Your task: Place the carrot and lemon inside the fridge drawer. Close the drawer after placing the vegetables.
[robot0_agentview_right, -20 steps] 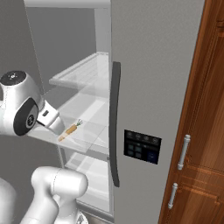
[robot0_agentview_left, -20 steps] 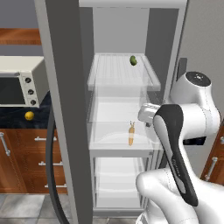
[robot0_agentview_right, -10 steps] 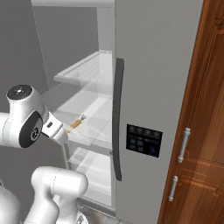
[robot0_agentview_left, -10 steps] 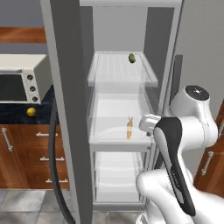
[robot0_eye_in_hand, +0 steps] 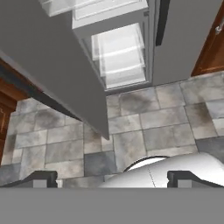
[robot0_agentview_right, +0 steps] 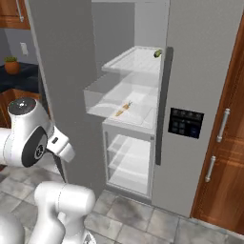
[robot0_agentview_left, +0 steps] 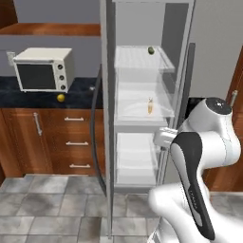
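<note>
The fridge drawer is a see-through tray with a pale front rim, and it stands pulled out in the middle of the open fridge. The carrot lies inside it toward the right. The lemon sits on the dark counter just below the toaster oven, left of the fridge. My gripper is open with nothing between its fingers. It hangs low in front of the fridge, pointing down at the tiled floor, well away from the drawer and the lemon.
An olive-green fruit lies on the ribbed shelf above the drawer. The open fridge door stands edge-on between the counter and the fridge interior. Wooden drawers are under the counter, and a wooden cabinet is to the right.
The whole picture has shifted: the base has backed away from the fridge, bringing the counter and floor into view. My hand has come away from the drawer and dropped lower. The carrot stays in the drawer.
</note>
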{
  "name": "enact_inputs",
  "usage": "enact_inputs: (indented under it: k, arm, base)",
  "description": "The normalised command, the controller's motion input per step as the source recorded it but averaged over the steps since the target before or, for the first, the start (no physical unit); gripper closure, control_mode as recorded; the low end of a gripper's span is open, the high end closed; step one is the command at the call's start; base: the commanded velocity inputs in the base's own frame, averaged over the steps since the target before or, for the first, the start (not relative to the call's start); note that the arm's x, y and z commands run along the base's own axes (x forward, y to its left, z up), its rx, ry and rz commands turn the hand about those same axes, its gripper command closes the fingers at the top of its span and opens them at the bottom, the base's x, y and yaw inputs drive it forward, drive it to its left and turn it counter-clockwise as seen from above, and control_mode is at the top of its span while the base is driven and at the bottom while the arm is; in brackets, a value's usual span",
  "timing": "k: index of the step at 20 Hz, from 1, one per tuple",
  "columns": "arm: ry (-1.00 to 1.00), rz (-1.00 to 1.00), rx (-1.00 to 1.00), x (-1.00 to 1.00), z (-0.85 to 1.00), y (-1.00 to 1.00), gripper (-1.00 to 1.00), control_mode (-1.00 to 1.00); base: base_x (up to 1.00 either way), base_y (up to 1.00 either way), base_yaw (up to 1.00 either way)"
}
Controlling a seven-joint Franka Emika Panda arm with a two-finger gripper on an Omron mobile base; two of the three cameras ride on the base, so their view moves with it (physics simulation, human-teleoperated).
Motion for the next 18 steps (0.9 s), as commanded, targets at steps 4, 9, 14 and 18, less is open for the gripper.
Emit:
enact_inputs:
  k: [4,9,14,18]
  arm:
    - [0.0,0.0,0.0,0.0,0.0,0.0,-1.0,1.0]
    - [0.0,0.0,0.0,0.0,0.0,0.0,-1.0,1.0]
    - [0.0,0.0,0.0,0.0,0.0,0.0,-1.0,1.0]
    - [0.0,0.0,0.0,0.0,0.0,0.0,-1.0,1.0]
  base:
    - [-0.65,1.0,0.0]
    - [0.0,1.0,-0.01]
    - [0.71,1.0,-0.1]
    - [0.87,0.92,-0.17]
